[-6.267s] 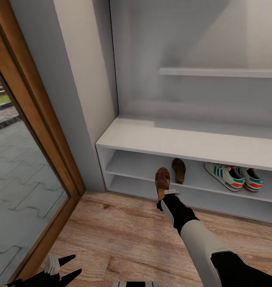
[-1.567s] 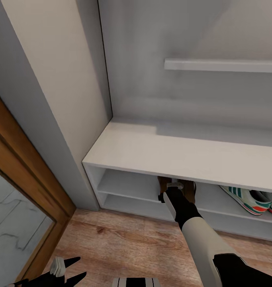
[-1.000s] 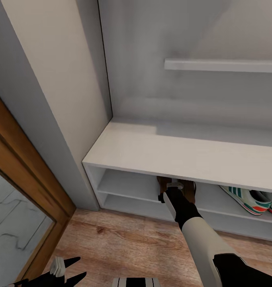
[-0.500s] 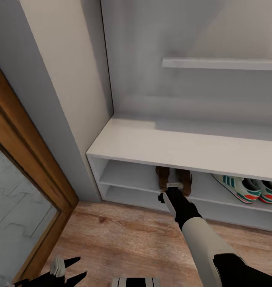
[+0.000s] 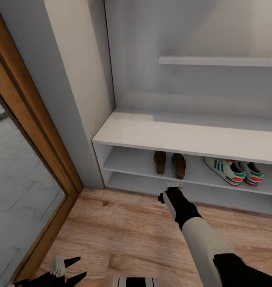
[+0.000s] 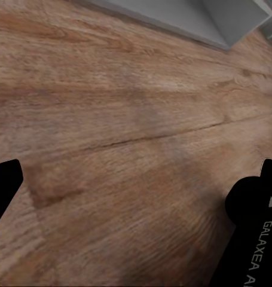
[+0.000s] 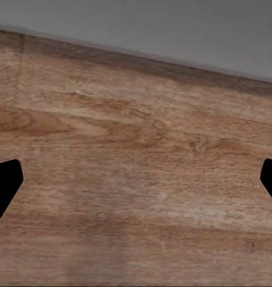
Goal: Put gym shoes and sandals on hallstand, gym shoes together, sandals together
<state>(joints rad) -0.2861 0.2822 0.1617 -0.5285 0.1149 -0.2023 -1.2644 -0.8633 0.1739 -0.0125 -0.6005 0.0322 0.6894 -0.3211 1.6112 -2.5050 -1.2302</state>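
Note:
Both dark brown sandals (image 5: 160, 162) (image 5: 179, 165) lie side by side on the upper shelf of the light-grey hallstand (image 5: 171, 135). To their right on the same shelf sit the two gym shoes (image 5: 224, 170) (image 5: 252, 173), next to each other. My right gripper (image 5: 173, 186) (image 7: 136, 179) hangs in front of the rack above the corridor floor (image 5: 124, 231). It is open, with bare planks between its fingers. My left gripper (image 5: 78, 269) (image 6: 133, 197) is low at the view's bottom left, open over the wood floor.
A wood-framed glass door (image 5: 28, 151) stands at the left, with a grey wall section between it and the rack. A narrow wall shelf (image 5: 219, 60) runs above the hallstand. The lower shelf row (image 5: 151, 184) holds nothing that I can see.
My right gripper has drawn back out of the shelf, leaving the second sandal beside the first. The head view has pulled back, showing more door and floor.

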